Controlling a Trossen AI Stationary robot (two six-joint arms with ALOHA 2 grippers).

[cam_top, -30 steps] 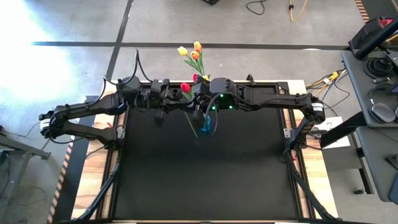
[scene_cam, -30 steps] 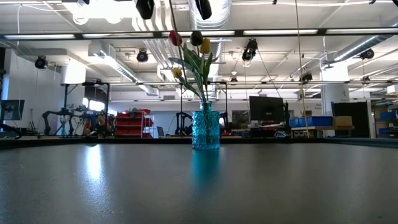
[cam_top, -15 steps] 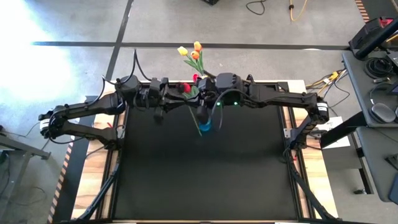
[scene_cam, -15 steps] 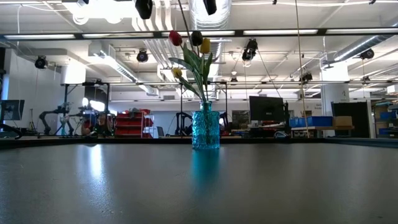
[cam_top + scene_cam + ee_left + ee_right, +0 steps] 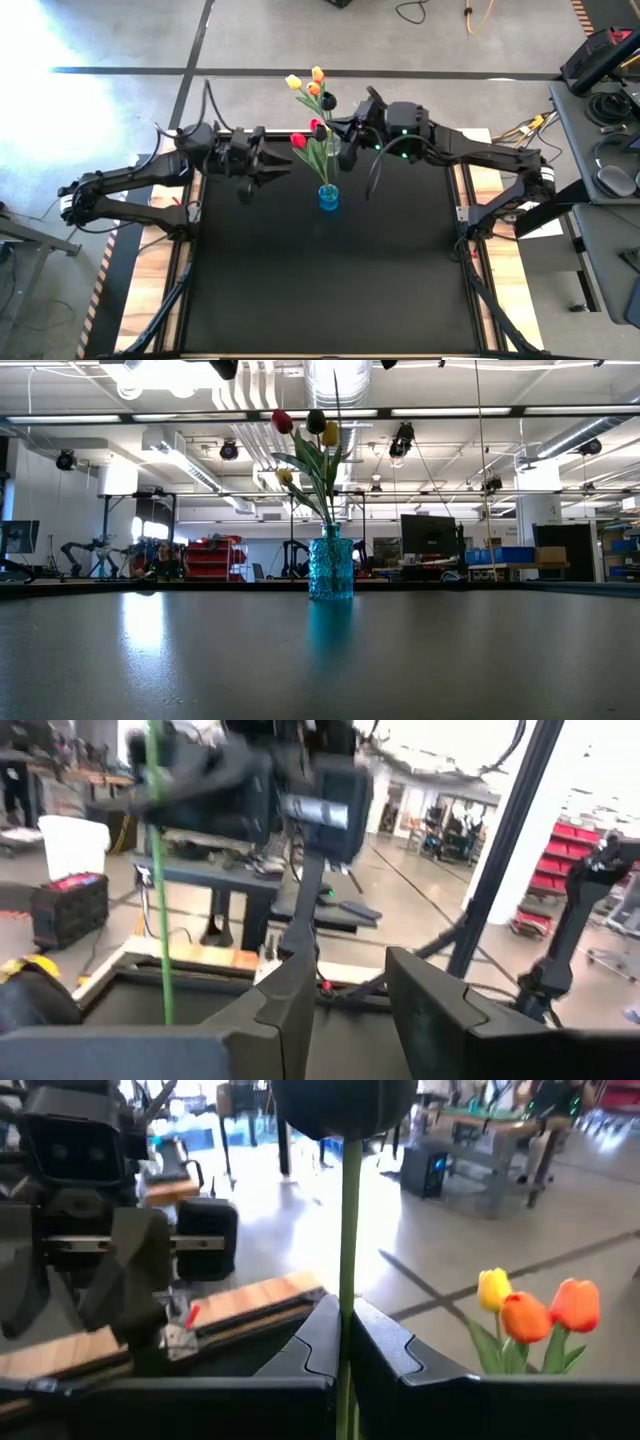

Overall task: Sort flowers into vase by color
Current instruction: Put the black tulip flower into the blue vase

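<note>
A blue glass vase (image 5: pixel 328 197) (image 5: pixel 331 568) stands on its base at the far middle of the black table. Several flowers stand in it: red and dark heads (image 5: pixel 298 141) among them. Yellow and orange (image 5: pixel 317 74) ones stand behind it. My right gripper (image 5: pixel 345 148) (image 5: pixel 345 1330) hovers just beyond the vase, shut on the stem of a dark-headed flower (image 5: pixel 328 101). My left gripper (image 5: pixel 283 165) (image 5: pixel 350 970) is open, left of the bunch, with nothing between its fingers. My right gripper pinches the flower's thin green stem (image 5: pixel 346 1280) between its two fingers, some way below the dark head (image 5: pixel 345 1100). The fingers lie level and across the stem. The flower stands upright, head above the fingers. Its lower stem (image 5: pixel 337 400) hangs toward the bunch, its end hidden.
The black mat (image 5: pixel 330 290) spreads toward the near edge in front of the vase. Wooden strips (image 5: pixel 505 270) border it left and right. Both arms reach in level from the sides at the far edge, close to the bunch. Cables (image 5: pixel 520 130) lie at the far right.
My right gripper has risen and gone toward the table's far right corner, rolling its wrist, with the flower. The slanting stem beside the vase has been drawn up and now stands upright. My left gripper's fingers have spread apart, left of the bunch.
</note>
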